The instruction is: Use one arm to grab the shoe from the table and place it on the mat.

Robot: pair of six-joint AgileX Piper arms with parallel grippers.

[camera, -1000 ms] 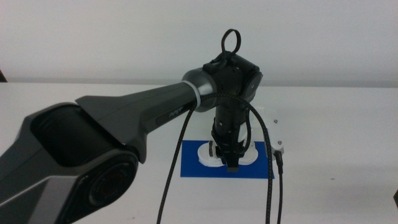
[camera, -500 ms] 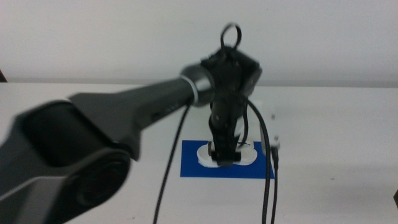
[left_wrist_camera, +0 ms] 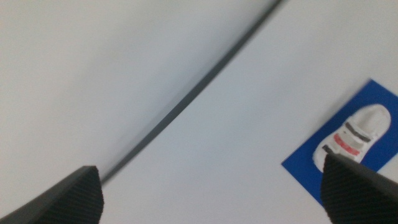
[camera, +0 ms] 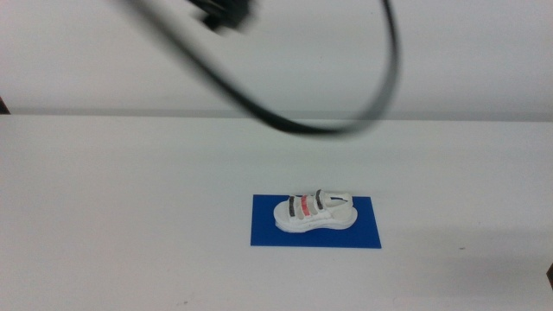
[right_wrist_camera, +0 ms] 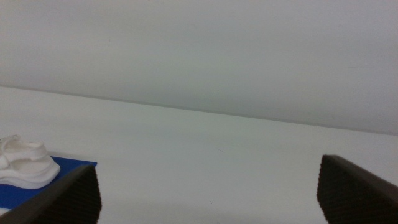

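Observation:
The white shoe (camera: 315, 212) with two dark straps and one red strap lies on its sole on the blue mat (camera: 268, 233), in the middle of the white table (camera: 130, 190). Nothing touches it. Of the left arm, the middle view shows only a dark part (camera: 226, 13) at the top edge and a looping black cable (camera: 346, 121). My left gripper (left_wrist_camera: 211, 199) is open and empty, high above the table, with the shoe (left_wrist_camera: 351, 134) and mat (left_wrist_camera: 305, 169) far below it. My right gripper (right_wrist_camera: 208, 199) is open and empty, low over the table, off to the side of the shoe (right_wrist_camera: 22, 165) and mat (right_wrist_camera: 68, 169).
The white table stretches bare on all sides of the mat. A plain pale wall (camera: 432, 52) stands behind the table's far edge.
The left arm stood over the mat with its gripper down on the shoe. It has let go and swung up out of the middle view. The shoe stays on the mat.

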